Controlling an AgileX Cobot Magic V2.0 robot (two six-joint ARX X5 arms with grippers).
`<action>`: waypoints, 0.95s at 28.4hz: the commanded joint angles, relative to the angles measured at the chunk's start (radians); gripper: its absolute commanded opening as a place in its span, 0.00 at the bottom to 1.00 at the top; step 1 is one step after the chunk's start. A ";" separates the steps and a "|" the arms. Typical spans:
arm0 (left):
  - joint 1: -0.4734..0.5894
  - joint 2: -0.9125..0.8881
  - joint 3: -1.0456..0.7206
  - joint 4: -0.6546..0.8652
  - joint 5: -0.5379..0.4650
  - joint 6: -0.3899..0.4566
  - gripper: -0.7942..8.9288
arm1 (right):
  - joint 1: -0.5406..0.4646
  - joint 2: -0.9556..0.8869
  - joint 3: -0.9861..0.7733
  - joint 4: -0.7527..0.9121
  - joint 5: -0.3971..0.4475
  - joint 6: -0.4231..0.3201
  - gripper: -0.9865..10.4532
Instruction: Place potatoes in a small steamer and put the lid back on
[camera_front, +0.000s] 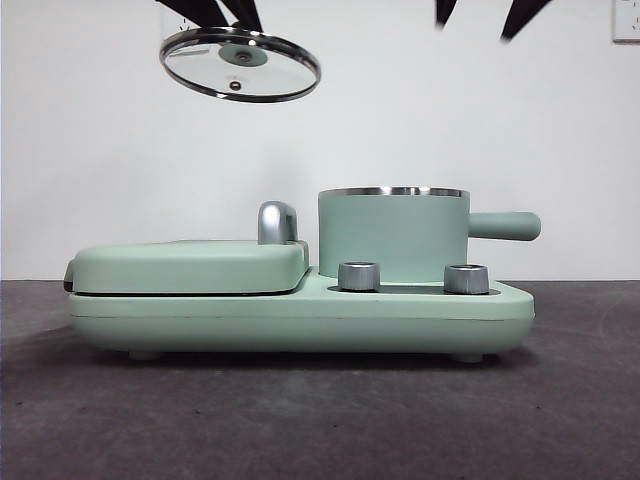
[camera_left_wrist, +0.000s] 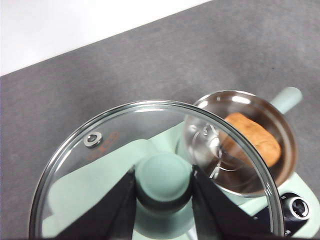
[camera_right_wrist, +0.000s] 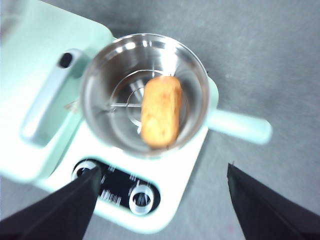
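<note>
The mint-green small steamer (camera_front: 392, 235) stands on the right half of the appliance, steel rim up, side handle pointing right. An orange-brown potato (camera_right_wrist: 161, 111) lies inside it on the steel bottom, also seen past the glass as the potato (camera_left_wrist: 252, 137). The clear glass lid (camera_front: 240, 64) hangs tilted high above the griddle, left of the steamer. My left gripper (camera_left_wrist: 163, 180) is shut on the lid's green knob (camera_left_wrist: 162, 175). High above the steamer, my right gripper (camera_right_wrist: 160, 187) is open and holds nothing; its black tips (camera_front: 480, 15) show at the top edge.
The flat griddle cover (camera_front: 190, 265) with a chrome handle (camera_front: 276, 222) fills the appliance's left half. Two steel dials (camera_front: 360, 276) sit on the front of the base (camera_front: 300, 320). Dark grey tabletop surrounds the appliance, with a white wall behind.
</note>
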 joint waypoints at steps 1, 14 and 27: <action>-0.027 0.033 0.038 0.031 0.005 -0.006 0.09 | 0.021 -0.054 0.021 -0.048 0.005 -0.005 0.44; -0.144 0.141 0.038 0.114 0.005 -0.005 0.09 | 0.100 -0.510 -0.182 -0.083 0.027 0.038 0.44; -0.219 0.279 0.038 0.327 -0.026 -0.085 0.09 | 0.112 -1.008 -0.613 0.011 0.020 0.225 0.44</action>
